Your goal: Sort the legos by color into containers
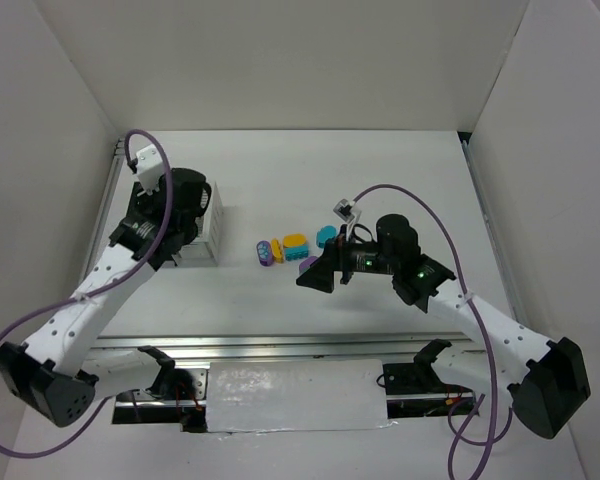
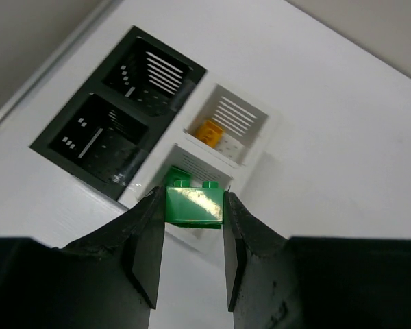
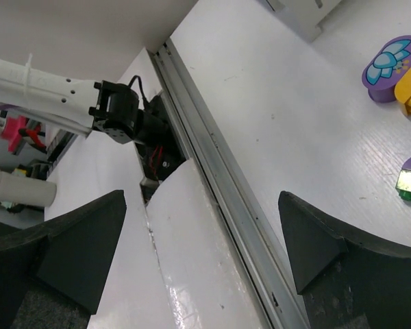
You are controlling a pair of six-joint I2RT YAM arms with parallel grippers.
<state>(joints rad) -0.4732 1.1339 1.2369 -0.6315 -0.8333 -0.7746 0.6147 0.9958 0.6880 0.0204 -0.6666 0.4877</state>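
A green brick (image 2: 192, 204) sits clamped between the two fingers of the left gripper (image 2: 194, 219), studs pointing far. It hangs over the near compartment of the white container (image 2: 264, 118). How high it is above the rim cannot be told. The far compartment of that container holds one yellow-orange brick (image 2: 209, 131). Just to the left stands the black container (image 2: 83, 92), and both of its compartments look bare apart from light through the slats.

Well to the right, near the middle of the table (image 1: 380, 170), the loose legos (image 1: 295, 248) lie in a small cluster of purple, yellow-orange and teal pieces. The right gripper (image 3: 202, 233) hovers just near and right of them with its jaws spread wide and nothing between them. In its own view a purple brick (image 3: 390, 65) lies off to one side, not between the fingers.

The step in hand looks like the drop of the green brick, which gives green its own compartment apart from yellow-orange. The next move calls for the left fingers to part while the brick is squarely over that opening, low enough that it does not bounce onto the rim or into the neighbouring compartment. The right arm seems placed to pick next, and it would need to turn towards the cluster and centre on one brick.
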